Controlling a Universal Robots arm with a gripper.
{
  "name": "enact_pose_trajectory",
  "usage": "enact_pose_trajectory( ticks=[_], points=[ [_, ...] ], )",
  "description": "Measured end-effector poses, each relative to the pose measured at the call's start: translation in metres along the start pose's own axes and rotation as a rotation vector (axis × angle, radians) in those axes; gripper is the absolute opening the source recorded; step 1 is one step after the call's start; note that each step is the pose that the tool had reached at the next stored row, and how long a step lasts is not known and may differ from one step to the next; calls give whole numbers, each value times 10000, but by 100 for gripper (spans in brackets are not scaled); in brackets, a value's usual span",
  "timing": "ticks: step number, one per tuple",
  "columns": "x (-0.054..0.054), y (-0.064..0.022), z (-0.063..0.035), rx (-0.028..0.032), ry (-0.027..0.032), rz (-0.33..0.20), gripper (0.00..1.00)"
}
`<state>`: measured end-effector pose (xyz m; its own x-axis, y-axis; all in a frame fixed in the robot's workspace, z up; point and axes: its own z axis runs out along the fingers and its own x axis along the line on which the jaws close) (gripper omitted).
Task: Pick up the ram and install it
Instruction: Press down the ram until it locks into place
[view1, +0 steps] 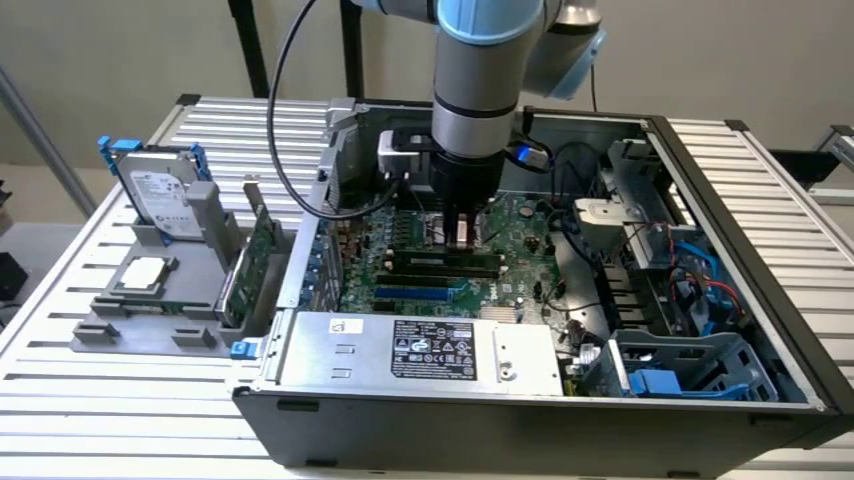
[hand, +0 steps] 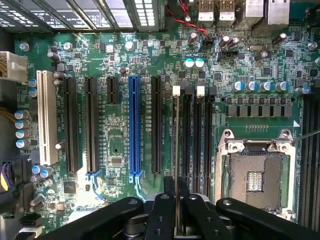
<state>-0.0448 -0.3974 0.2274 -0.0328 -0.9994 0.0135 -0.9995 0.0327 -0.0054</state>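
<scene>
My gripper reaches down into the open computer case, over the black memory slots of the green motherboard. In the wrist view the gripper is shut on the ram. The ram is seen edge-on as a thin upright strip between the black fingers. It runs in line with the memory slot that carries a white latch, directly over that slot. I cannot tell whether its edge touches the slot. A second slot with a white latch lies beside it.
The bare processor socket sits beside the memory slots, and a blue card slot on their other side. Outside the case, at the exterior view's left, a grey fixture holds a hard drive, a silver processor and a green expansion card. The power supply fills the case's near side.
</scene>
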Motion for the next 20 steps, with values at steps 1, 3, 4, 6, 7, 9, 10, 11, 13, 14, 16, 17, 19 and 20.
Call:
enact_pose_trajectory(
  ticks=[1,3,4,6,7,9,10,11,13,14,16,17,19,20],
  points=[
    [-1,0,1,1,3,0,0],
    [-5,2,2,2,6,1,0],
    [-8,2,2,3,6,1,0],
    [-15,3,3,5,5,0,0],
    [-19,3,3,6,5,0,0],
    [-25,3,4,8,6,0,0],
    [-28,4,4,9,6,1,0],
    [-32,4,5,10,6,1,0],
    [-39,4,7,13,5,1,0],
    [-43,4,8,15,6,1,0],
    [-46,3,11,20,9,-1,0],
    [-47,4,13,21,20,0,0],
    [-47,4,16,22,54,1,0],
    [-47,4,17,23,75,1,0]
  ],
)
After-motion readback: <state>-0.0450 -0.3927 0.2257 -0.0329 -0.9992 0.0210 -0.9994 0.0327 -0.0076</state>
